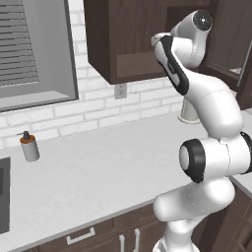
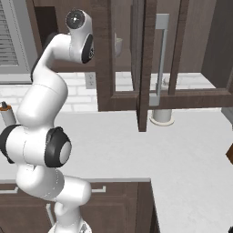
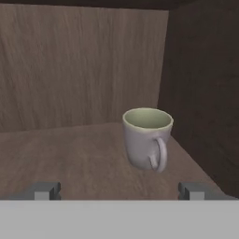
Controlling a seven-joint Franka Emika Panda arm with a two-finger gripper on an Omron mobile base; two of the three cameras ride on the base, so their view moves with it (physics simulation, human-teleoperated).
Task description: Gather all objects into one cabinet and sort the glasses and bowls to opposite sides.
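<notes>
In the hand view a cream-white cup (image 3: 145,138) stands upright on the cabinet shelf (image 3: 70,154), close to the right inner wall, with its handle turned toward the camera. My gripper (image 3: 119,191) is open. Its fingertips (image 3: 46,190) are spread wide and sit short of the cup, with nothing between them. From the right base view that cup (image 2: 119,45) shows pale inside the dark-brown cabinet (image 2: 104,54), just past my hand. A pale round object (image 1: 187,112) (image 2: 161,114) stands on the counter under the cabinet. A reddish-brown sliver at the right edge (image 2: 230,154) may be the bowl.
A cabinet door with a pale handle (image 2: 161,59) hangs open over the counter. An orange-topped soap dispenser (image 1: 29,146) stands by the brick wall near the sink (image 1: 4,192). The white counter (image 1: 108,162) spreads below, with base drawers (image 1: 81,236) under it.
</notes>
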